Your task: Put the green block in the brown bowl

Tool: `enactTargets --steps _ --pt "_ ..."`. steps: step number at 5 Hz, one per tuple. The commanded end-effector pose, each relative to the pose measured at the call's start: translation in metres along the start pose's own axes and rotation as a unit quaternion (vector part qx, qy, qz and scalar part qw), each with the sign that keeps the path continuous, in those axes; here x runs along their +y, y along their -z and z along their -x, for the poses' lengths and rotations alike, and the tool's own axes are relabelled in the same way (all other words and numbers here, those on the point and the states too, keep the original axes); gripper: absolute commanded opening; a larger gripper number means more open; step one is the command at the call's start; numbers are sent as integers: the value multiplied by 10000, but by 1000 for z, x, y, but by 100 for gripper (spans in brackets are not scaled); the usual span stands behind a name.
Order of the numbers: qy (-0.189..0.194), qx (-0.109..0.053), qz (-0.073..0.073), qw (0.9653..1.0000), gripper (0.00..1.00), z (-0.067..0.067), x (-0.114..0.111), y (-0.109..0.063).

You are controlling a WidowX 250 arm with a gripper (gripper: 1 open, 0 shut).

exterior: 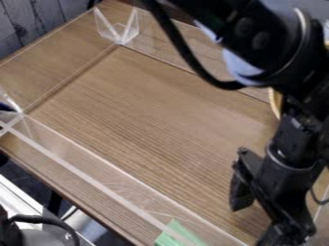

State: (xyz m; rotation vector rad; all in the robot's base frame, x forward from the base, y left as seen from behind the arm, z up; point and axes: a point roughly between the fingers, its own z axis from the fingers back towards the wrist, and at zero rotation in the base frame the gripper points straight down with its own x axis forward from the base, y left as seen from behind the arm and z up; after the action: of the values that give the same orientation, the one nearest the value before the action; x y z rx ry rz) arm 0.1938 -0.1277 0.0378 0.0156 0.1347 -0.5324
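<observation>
My black gripper (266, 209) hangs low over the wooden table (141, 115) near its front right corner, pointing down. Its fingers (241, 192) stand apart, and nothing shows between them. The arm's dark links and a blue-white joint rise above it along the right side and cover the table's right edge. The green block is not in view. The brown bowl is mostly hidden behind the arm. Whatever lies behind the arm and under the gripper is hidden.
Clear plastic walls (77, 159) run along the table's front left edge and meet at the left corner (122, 29). A flat green patch (175, 233) lies at the front edge, outside the wall. Dark equipment sits below at the bottom left.
</observation>
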Motion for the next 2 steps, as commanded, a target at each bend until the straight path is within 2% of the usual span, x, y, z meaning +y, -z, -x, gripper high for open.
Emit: enactTargets --steps 1,2 --pt "132 -295 69 9995 100 -11 0 -4" --pt "213 -302 131 9992 100 -14 -1 3"
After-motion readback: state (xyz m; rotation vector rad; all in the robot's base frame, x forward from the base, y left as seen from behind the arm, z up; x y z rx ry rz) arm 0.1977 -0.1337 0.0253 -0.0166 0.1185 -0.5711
